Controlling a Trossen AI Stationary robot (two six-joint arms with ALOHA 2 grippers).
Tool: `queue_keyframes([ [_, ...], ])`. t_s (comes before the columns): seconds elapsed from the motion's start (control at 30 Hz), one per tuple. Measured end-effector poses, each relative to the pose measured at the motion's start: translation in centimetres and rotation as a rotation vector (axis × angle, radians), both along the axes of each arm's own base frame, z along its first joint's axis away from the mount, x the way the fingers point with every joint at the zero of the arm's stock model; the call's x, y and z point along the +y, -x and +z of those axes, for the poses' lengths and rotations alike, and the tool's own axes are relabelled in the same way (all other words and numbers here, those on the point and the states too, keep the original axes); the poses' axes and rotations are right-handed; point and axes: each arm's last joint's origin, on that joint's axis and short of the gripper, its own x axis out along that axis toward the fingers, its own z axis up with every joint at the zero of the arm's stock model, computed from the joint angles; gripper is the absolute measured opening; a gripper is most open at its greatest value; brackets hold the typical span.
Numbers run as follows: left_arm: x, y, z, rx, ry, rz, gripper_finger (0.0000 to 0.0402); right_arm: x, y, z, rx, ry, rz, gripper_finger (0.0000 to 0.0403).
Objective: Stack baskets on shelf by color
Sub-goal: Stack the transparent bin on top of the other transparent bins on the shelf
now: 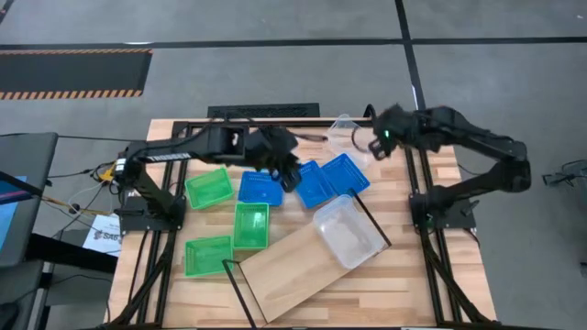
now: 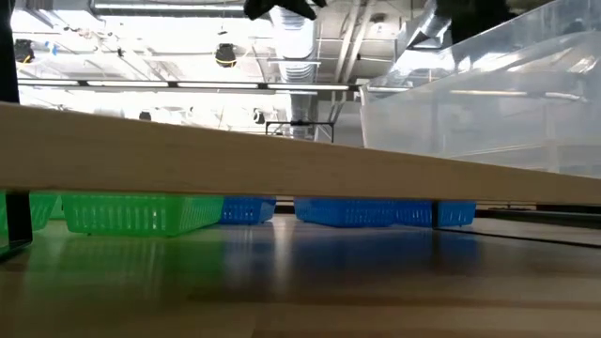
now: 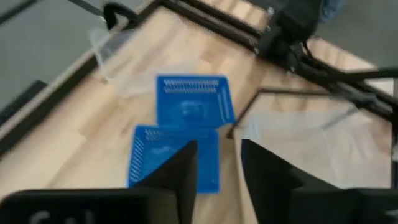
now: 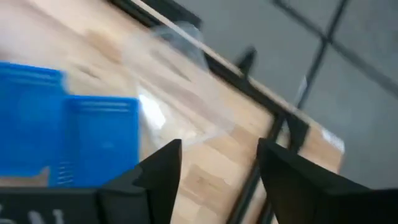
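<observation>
**Both arms over the far baskets, one clear basket on the shelf**

Across the table (image 1: 404, 293) the shelf (image 1: 303, 266) lies slanted at the near middle, a clear basket (image 1: 347, 232) resting on its right end. Three green baskets (image 1: 209, 189) sit to the left, three blue baskets (image 1: 316, 186) just beyond the shelf, and a second clear basket (image 1: 343, 128) lies at the far edge. Sorting looks barely begun; a pickup seems to be in hand.

Reaching in from the left, the left gripper (image 1: 287, 170) hovers above the blue baskets, jaws parted and holding nothing. Bent in from the right, the right gripper (image 1: 374, 139) hangs beside the far clear basket, jaws also spread and bare. Next, either must descend over a rim and close.
</observation>
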Motion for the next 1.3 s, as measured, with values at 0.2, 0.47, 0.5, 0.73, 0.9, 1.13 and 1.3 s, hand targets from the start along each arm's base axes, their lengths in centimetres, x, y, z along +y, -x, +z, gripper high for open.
queue_keyframes([
  [0.2, 2.3, 0.8, 0.5, 0.001, -0.025, 0.024, 0.0161, -4.2, 0.0, -5.0, -0.109, -0.163, -0.197, 0.0236],
  [0.47, 4.2, 1.1, 0.6, -0.004, -0.015, 0.008, 0.0172, -7.3, 0.9, -10.5, -0.26, -0.202, -0.433, 0.0234],
  [0.5, 4.3, 1.2, 0.6, -0.003, -0.017, 0.012, 0.0172, -7.5, 1.0, -10.8, -0.275, -0.201, -0.448, 0.0234],
  [0.73, 5.1, 1.3, 0.6, -0.006, -0.021, 0.03, 0.0172, -8.2, 1.3, -13.7, -0.27, -0.241, -0.533, 0.0233],
  [0.9, 5.3, 1.3, 0.6, -0.005, -0.028, 0.03, 0.0172, -8.6, 0.8, -16.7, -0.276, -0.272, -0.553, 0.0233],
  [1.13, 5.3, 1.3, 0.6, -0.003, -0.035, 0.024, 0.0172, -9.7, 0.0, -19.1, -0.261, -0.301, -0.584, 0.0224],
  [1.3, 5.3, 1.3, 0.6, -0.002, -0.035, 0.025, 0.0172, -10.2, -0.7, -20.7, -0.23, -0.354, -0.584, 0.0165],
])
